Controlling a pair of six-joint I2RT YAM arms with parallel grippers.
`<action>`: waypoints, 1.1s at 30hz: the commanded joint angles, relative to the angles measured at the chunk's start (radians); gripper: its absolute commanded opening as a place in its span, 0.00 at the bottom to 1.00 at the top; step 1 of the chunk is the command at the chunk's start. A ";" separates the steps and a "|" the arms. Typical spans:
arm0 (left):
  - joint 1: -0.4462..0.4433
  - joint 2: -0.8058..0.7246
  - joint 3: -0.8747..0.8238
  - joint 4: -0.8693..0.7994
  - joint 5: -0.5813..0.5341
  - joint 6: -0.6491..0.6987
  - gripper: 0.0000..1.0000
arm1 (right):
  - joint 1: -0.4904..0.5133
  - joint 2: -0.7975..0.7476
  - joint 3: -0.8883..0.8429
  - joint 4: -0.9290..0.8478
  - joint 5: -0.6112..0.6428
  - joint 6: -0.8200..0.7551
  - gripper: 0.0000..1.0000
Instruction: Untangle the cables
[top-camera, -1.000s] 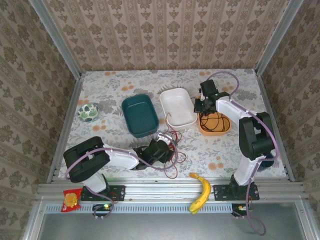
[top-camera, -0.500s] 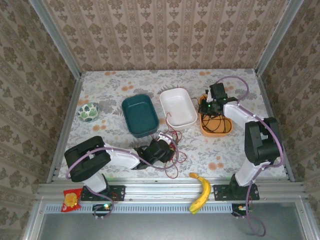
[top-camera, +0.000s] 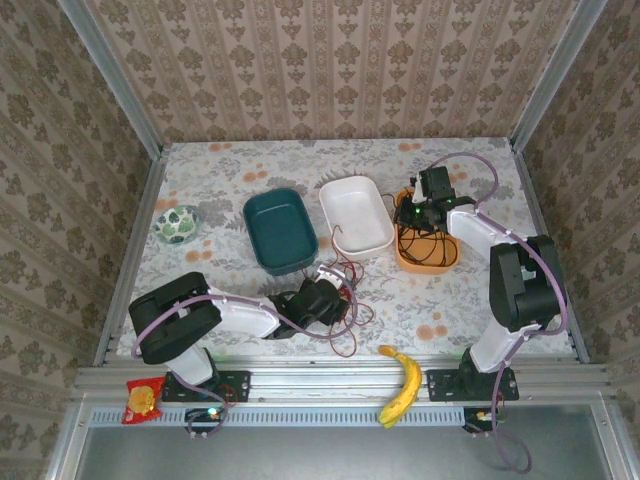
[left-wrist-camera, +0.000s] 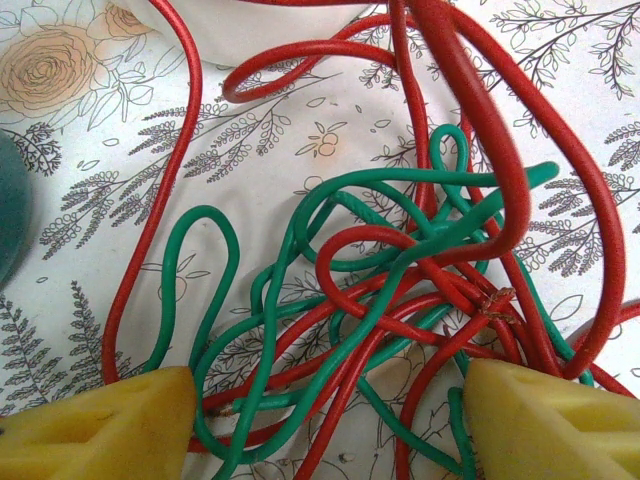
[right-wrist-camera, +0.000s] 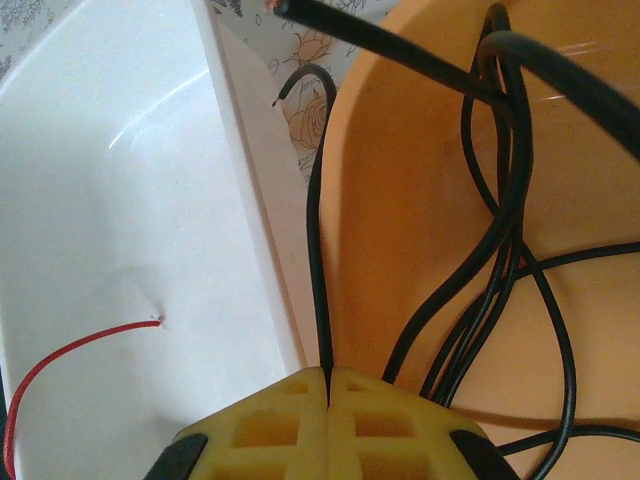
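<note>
A tangle of red cables (left-wrist-camera: 158, 200) and green cables (left-wrist-camera: 228, 260) lies on the flowered tablecloth, near the table's front (top-camera: 350, 318). My left gripper (top-camera: 332, 300) is low over it and open, its yellow fingertips (left-wrist-camera: 100, 425) on either side of the knot (left-wrist-camera: 325, 425). Black cables (top-camera: 425, 243) coil in an orange tray (top-camera: 447, 258). My right gripper (top-camera: 408, 214) is shut on one thin black cable (right-wrist-camera: 318, 250) at the tray's left rim (right-wrist-camera: 328, 375). More black loops (right-wrist-camera: 505, 200) lie in the tray. One red cable end (right-wrist-camera: 70, 355) rests in the white tray (right-wrist-camera: 120, 200).
A white tray (top-camera: 355, 190) and a teal tray (top-camera: 275, 215) sit side by side mid-table. A green patterned bowl (top-camera: 178, 224) is at the left. A banana (top-camera: 403, 385) lies at the front edge, and a red snack packet (top-camera: 142, 400) sits on the rail.
My right arm moved a little rightward over the orange tray early in the second, its gripper shifting slightly right, then held still. The left arm has not moved.
</note>
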 joint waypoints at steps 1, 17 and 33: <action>-0.010 0.058 -0.017 -0.166 0.037 0.001 0.73 | -0.001 -0.003 -0.010 0.016 -0.014 0.010 0.07; -0.009 0.061 -0.011 -0.176 0.036 0.000 0.73 | -0.002 0.007 -0.037 0.024 0.034 0.016 0.05; -0.010 0.063 -0.011 -0.175 0.041 0.003 0.73 | -0.042 -0.196 -0.177 0.157 0.019 0.044 0.01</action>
